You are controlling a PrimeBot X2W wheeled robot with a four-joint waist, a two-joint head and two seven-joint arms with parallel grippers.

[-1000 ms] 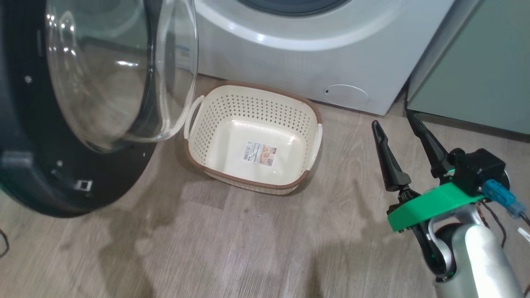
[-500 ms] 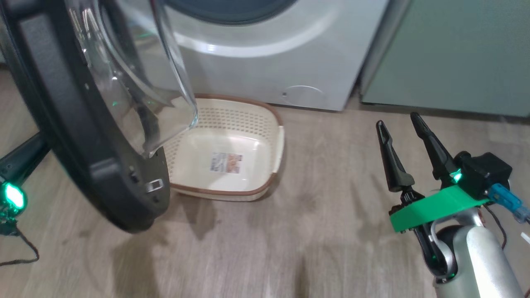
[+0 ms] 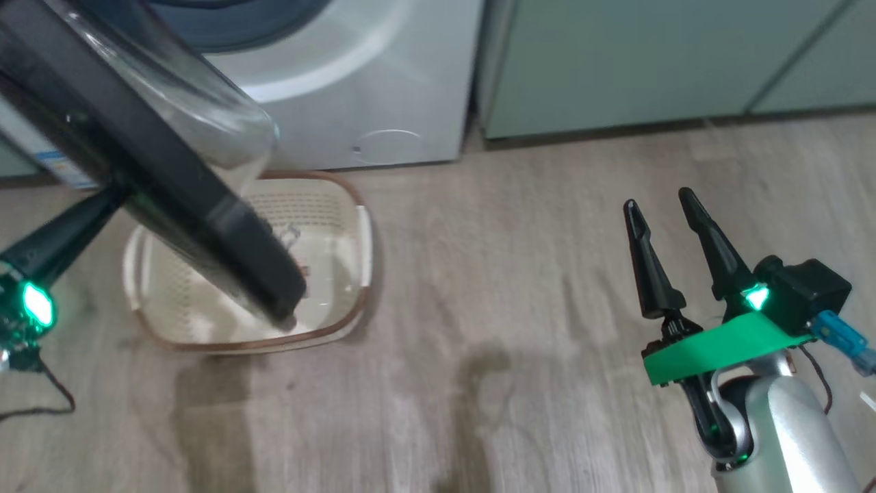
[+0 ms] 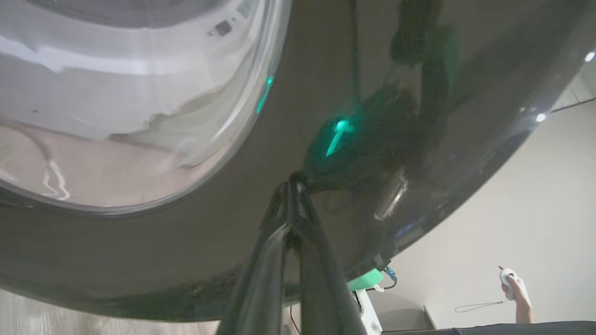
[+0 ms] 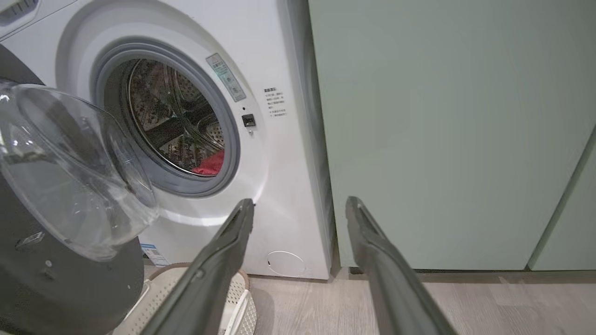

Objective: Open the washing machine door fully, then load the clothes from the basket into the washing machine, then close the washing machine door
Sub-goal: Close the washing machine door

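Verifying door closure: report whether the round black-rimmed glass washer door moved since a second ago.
Yes. The black-rimmed door swung right, from beside the cream perforated basket to across it.

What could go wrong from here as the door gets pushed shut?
1. The shut left gripper touches the glossy rim of the washing machine door with its tips alone; they may slide off.
2. The clothes lie near the front of the drum and could get pinched.
3. The door's lower edge hangs over the basket; clearance is unclear, so it might clip it.
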